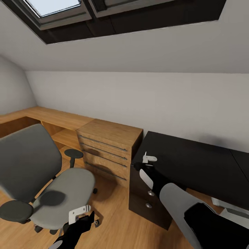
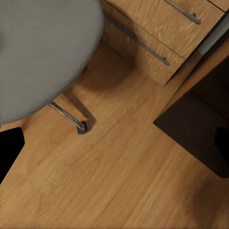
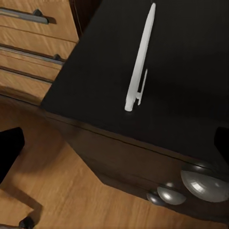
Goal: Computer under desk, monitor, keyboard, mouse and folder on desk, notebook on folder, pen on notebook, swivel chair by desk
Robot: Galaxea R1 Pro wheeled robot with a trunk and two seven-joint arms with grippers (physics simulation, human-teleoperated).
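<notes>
The desk (image 1: 193,162) has a glossy black top and stands against the pale wall, its dark drawer unit (image 1: 147,200) with round silver knobs (image 3: 204,185) at the near corner. On the top, close to that corner, lies the pen (image 3: 140,57) — slim, white-silver, flat on the black surface. In the head view it seems to be hidden behind the arm. The light wood floor (image 2: 119,176) carries the desk, the light-wood chest of drawers (image 1: 109,152) just beside it, and the swivel chair (image 1: 45,180) — its chrome leg and caster (image 2: 81,127) rest on the boards. The grey seat (image 2: 43,47) is bare.
</notes>
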